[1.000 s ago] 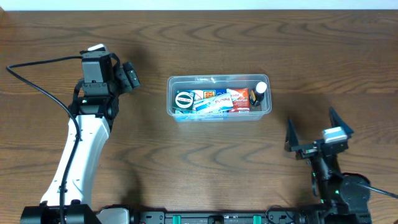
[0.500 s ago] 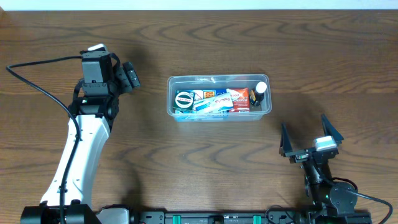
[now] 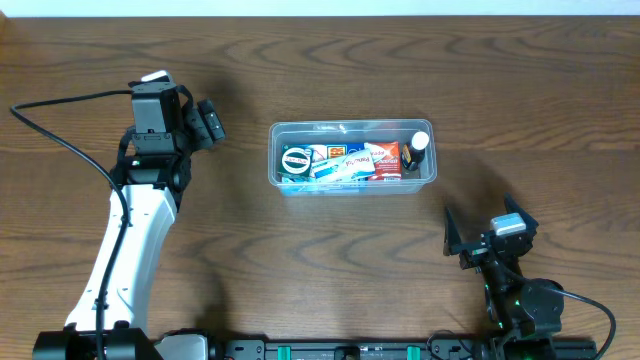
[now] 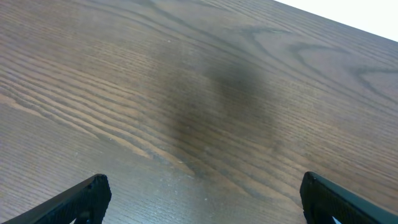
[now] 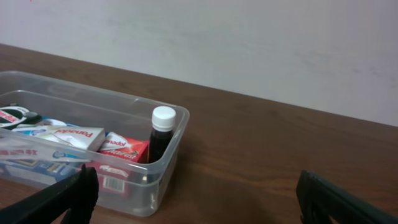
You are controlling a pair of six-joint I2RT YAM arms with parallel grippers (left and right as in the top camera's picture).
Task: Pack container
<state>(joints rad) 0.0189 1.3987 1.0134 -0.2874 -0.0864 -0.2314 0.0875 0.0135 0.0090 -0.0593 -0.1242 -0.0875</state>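
the clear, shallow plastic tub with rounded corners and a rim [image 3: 300, 126] sits mid-worktop, slightly toward the far edge. it holds a dark bottle with a white cap [image 3: 418, 146], a red carton [image 3: 386, 160], white-and-blue packets [image 3: 340, 163] and a round teal tin [image 3: 297, 161]. it looks light, thin-walled and glossy, likely to flex and slip, so the stiffer rim at a short end seems the best hold. the left gripper [image 3: 207, 122] hangs toward the left edge, jaws wide over bare grained wood. the right gripper [image 3: 483, 228], toward the near-right corner, is spread wide and empty.
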